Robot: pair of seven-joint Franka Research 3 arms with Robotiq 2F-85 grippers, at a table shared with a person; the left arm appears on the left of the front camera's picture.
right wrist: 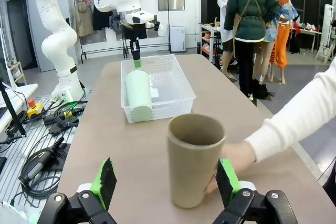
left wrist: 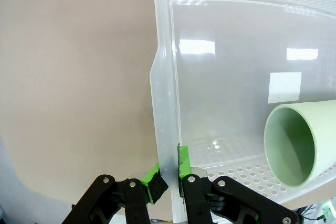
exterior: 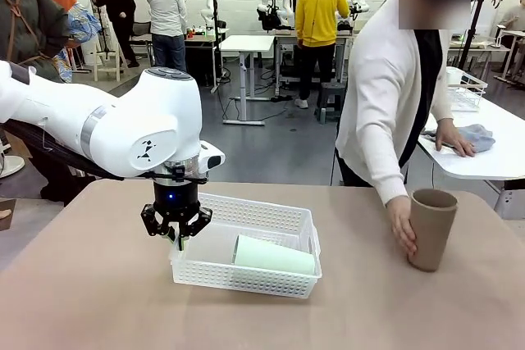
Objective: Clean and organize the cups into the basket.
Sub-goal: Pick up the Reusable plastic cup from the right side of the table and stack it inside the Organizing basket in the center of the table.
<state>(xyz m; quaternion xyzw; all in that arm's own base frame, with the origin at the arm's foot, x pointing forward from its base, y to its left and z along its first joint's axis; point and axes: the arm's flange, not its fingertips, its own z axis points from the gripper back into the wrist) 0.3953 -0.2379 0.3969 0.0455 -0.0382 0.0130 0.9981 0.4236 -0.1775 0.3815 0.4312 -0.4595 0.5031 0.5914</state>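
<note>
Two cups here: the mint green cup (exterior: 275, 255) lies on its side in the basket (exterior: 246, 279), long axis along the basket's length, and the tan cup (right wrist: 196, 156) stands upright on the table (exterior: 98, 301) well off to the basket's right, the person's hand (exterior: 402, 231) touching it. Right gripper (right wrist: 167, 179) is nearer, jaws wide apart with that cup dead ahead, so I'd guess a straight-in grab once the hand clears. Left gripper (exterior: 178, 239) is pinched on the basket's left end wall; there's free floor behind the mint green cup and bare table between basket and tan cup.

Cup (exterior: 275, 256) in basket (exterior: 246, 278); second cup (exterior: 431, 229) rightward
</note>
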